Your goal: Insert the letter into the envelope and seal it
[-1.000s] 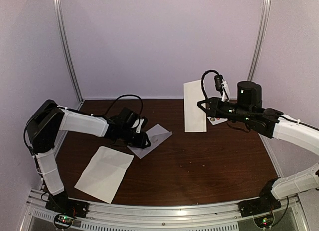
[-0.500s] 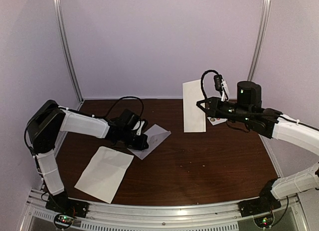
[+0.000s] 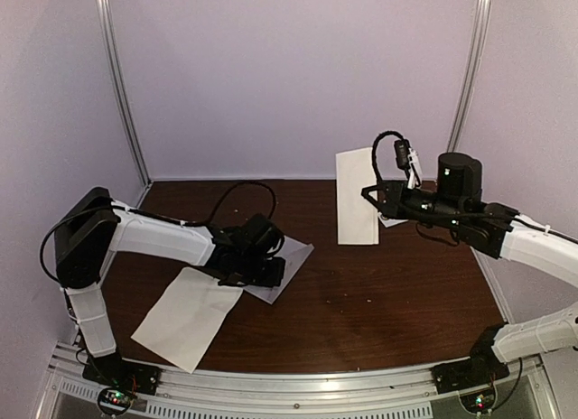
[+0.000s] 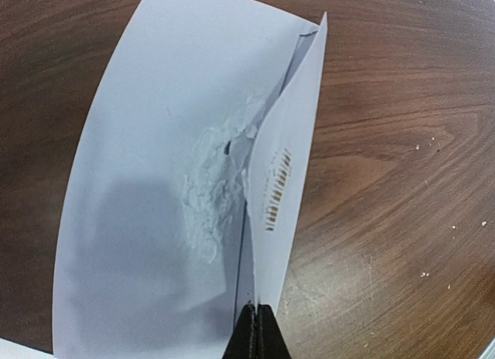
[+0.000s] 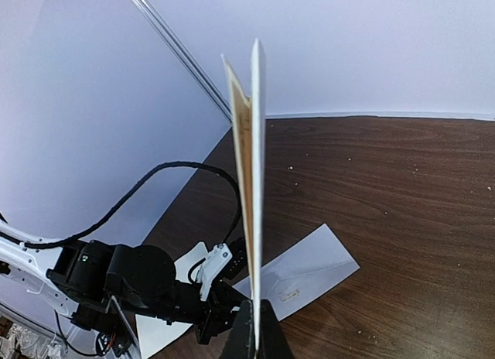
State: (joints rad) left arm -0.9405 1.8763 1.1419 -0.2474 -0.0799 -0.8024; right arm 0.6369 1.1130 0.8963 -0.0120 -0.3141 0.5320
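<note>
The left hand is pinching the raised flap of the envelope, which is lying flat on the counter — the right hand is clamping the folded letter upright, well right of the envelope.

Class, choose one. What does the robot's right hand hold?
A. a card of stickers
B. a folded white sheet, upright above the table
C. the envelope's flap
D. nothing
B: the right hand is shut on the right side edge of the folded letter, which stands upright, clear of the table.
</note>
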